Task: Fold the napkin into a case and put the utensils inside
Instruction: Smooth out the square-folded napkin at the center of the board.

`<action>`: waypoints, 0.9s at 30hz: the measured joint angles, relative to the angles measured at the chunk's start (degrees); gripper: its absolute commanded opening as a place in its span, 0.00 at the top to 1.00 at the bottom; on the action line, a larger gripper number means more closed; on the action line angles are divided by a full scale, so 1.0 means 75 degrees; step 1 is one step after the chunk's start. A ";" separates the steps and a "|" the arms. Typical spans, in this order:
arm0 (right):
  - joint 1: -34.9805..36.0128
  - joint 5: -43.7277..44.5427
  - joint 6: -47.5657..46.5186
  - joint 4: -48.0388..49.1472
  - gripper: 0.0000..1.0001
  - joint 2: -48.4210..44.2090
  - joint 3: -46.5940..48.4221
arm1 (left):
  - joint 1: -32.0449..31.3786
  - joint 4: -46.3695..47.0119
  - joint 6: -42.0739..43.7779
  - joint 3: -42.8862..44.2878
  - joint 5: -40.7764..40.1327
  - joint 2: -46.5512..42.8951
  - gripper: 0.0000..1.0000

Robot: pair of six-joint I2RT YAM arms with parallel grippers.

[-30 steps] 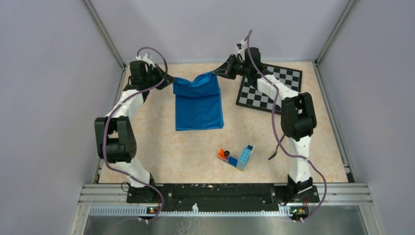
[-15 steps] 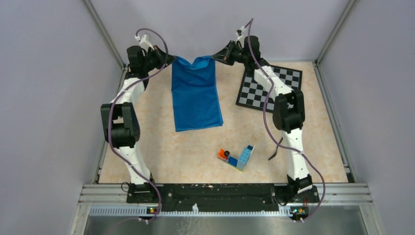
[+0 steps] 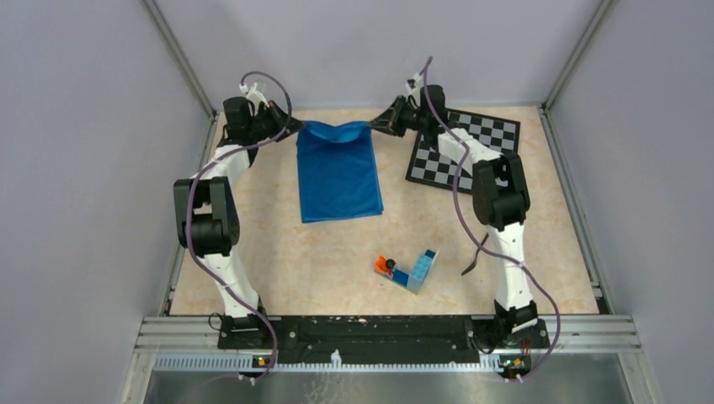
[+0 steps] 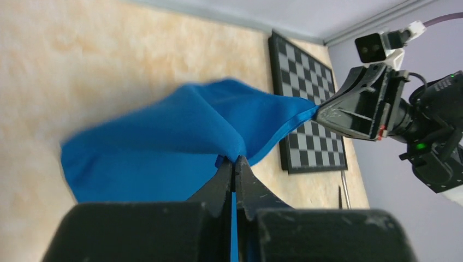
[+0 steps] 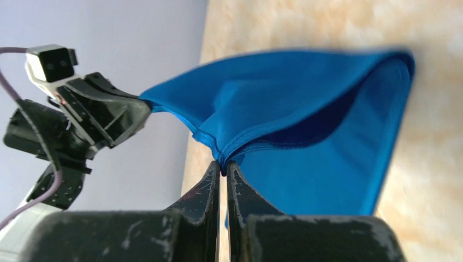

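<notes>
I have the napkin (image 3: 337,172) by its two far corners. The left gripper (image 4: 236,161) has its jaws pressed together on the left corner. The right gripper (image 5: 223,164) pinches the right corner the same way, on what looks like a doubled hem. The held edge hangs well above the table (image 3: 269,252) close to its far edge, stretched between the two grippers. The rest of the cloth slopes down, running toward the middle of the table.

I judge this to be the folding step, with the case not yet formed. The fork (image 3: 471,263) lies out by the near right corner, beside the right arm and well apart from the napkin. Next I would carry both corners together, level and at equal pace, toward the napkin's near edge. The cloth must stay taut so the layers land square, and I would let go only once they lie flat.
</notes>
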 measured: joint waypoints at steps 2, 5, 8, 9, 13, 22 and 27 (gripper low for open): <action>0.0000 -0.0055 0.0000 0.0023 1.00 -0.0289 -0.0915 | 0.0006 -0.0335 -0.0020 -0.0408 0.0052 -0.0221 1.00; 0.0003 -0.0140 0.0003 0.0061 1.00 -0.0688 -0.1944 | 0.0006 -0.0682 -0.0093 -0.1221 0.0163 -0.0778 1.00; 0.0050 -0.0224 -0.0003 0.0137 1.00 -0.1250 -0.2949 | 0.0003 -0.0935 -0.0242 -0.2078 0.0219 -0.1469 1.00; 0.0055 -0.0251 0.0000 0.0166 1.00 -0.1431 -0.3223 | 0.0006 -0.1014 -0.0274 -0.2381 0.0245 -0.1725 1.00; 0.0105 -0.0385 0.0006 0.0691 1.00 -0.2192 -0.4494 | 0.0003 -0.1463 -0.0245 -0.3305 0.0364 -0.2436 1.00; 0.0332 -0.0542 -0.0009 0.1177 1.00 -0.2530 -0.6169 | 0.0006 -0.2299 0.0082 -0.5217 0.0332 -0.3124 1.00; 0.0423 -0.0539 -0.0166 0.1186 1.00 -0.2693 -0.6636 | 0.0006 -0.2527 0.0361 -0.5590 0.0219 -0.3209 1.00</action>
